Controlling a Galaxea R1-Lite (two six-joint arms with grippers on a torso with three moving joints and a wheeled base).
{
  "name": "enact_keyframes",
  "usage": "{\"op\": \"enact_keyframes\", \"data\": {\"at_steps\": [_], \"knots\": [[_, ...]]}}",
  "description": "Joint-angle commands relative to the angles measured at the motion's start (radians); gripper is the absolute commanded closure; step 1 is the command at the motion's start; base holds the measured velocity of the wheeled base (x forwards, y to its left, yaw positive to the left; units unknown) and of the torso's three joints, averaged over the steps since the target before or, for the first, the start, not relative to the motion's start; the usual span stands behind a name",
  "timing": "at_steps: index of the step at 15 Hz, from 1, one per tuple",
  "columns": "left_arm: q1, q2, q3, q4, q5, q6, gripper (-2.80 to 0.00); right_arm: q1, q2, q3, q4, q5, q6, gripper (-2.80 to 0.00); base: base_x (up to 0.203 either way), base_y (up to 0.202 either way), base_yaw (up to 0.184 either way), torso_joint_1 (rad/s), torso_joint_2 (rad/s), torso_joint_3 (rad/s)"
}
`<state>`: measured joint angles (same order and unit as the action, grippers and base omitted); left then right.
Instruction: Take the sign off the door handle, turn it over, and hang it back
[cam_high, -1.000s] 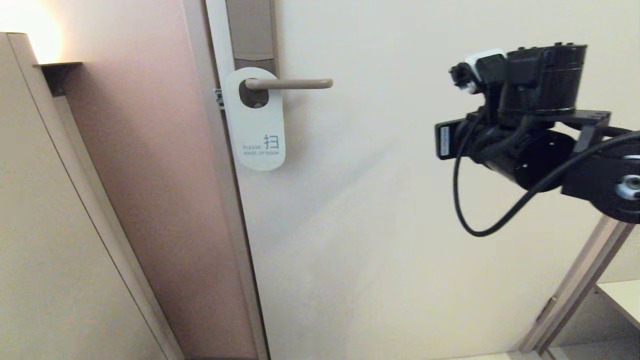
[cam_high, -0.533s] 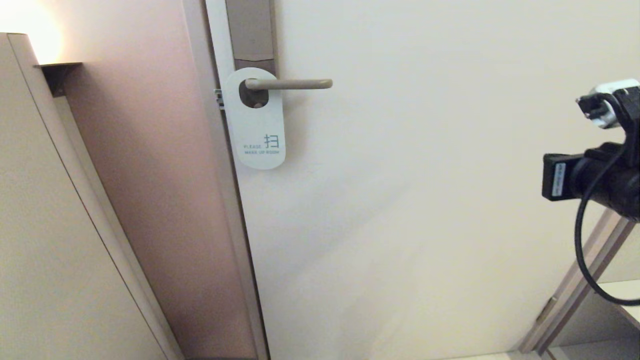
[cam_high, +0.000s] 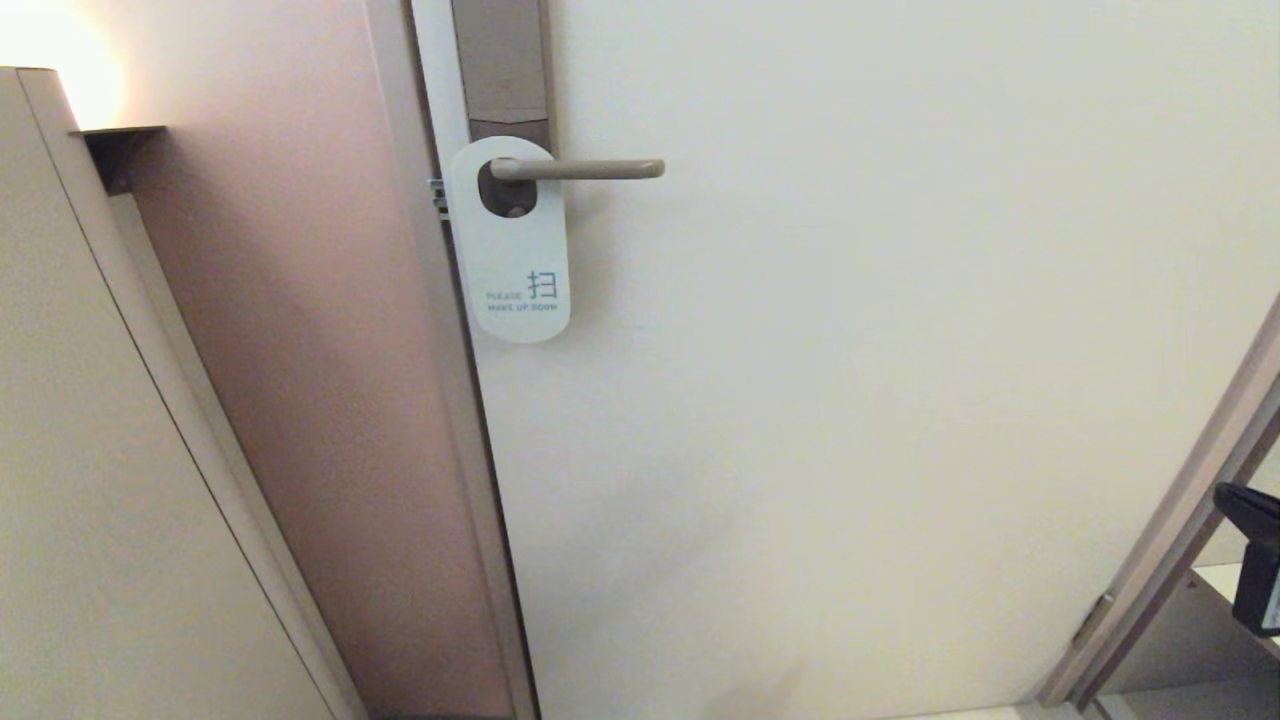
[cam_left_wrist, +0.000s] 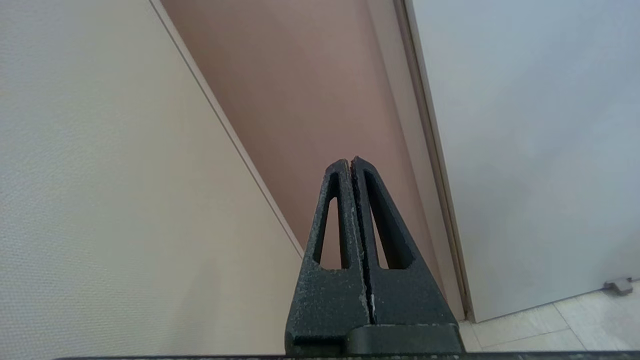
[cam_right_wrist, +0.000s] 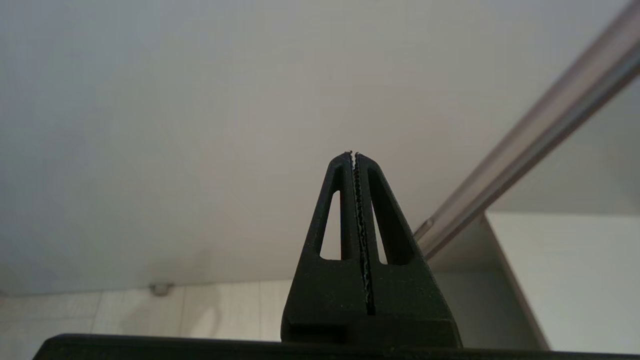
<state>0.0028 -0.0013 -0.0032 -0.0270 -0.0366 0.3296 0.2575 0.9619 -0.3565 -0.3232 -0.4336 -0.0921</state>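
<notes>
right gripper (cam_right_wrist: 353, 154) pressed closed, empty, low by the door's (cam_high: 850, 400) far edge; left gripper (cam_left_wrist: 350, 161) likewise closed, idle. the sign (cam_high: 512, 245) hangs on the door handle (cam_high: 580, 169), white side out, seemingly "make up room".

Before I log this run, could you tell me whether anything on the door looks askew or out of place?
Nothing stands out. The sign hangs straight from the door handle, white "make up room" side out, undamaged. The door looks unmarked.

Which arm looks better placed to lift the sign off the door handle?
Probably right: it shows beside the door's lower corner; the left is absent from the head view. Neither is near the sign.
</notes>
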Motion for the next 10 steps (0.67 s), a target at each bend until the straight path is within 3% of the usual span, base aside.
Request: {"op": "enact_keyframes", "data": {"at_steps": [1,6,10], "knots": [[0.0,0.001,0.0,-0.001,0.0,0.002,0.0,-0.031,-0.088,0.087,-0.01,0.011,0.004,0.0,0.0,0.0,0.0,0.0,0.0,0.0],[0.0,0.001,0.001,-0.001,0.0,0.002,0.0,-0.178,-0.332,0.291,-0.016,0.266,-0.003,0.0,0.0,0.0,0.0,0.0,0.0,0.0],[0.0,0.001,0.0,-0.001,0.0,0.002,0.0,-0.218,-0.51,0.352,0.04,0.362,-0.012,0.0,0.0,0.0,0.0,0.0,0.0,0.0]]}}
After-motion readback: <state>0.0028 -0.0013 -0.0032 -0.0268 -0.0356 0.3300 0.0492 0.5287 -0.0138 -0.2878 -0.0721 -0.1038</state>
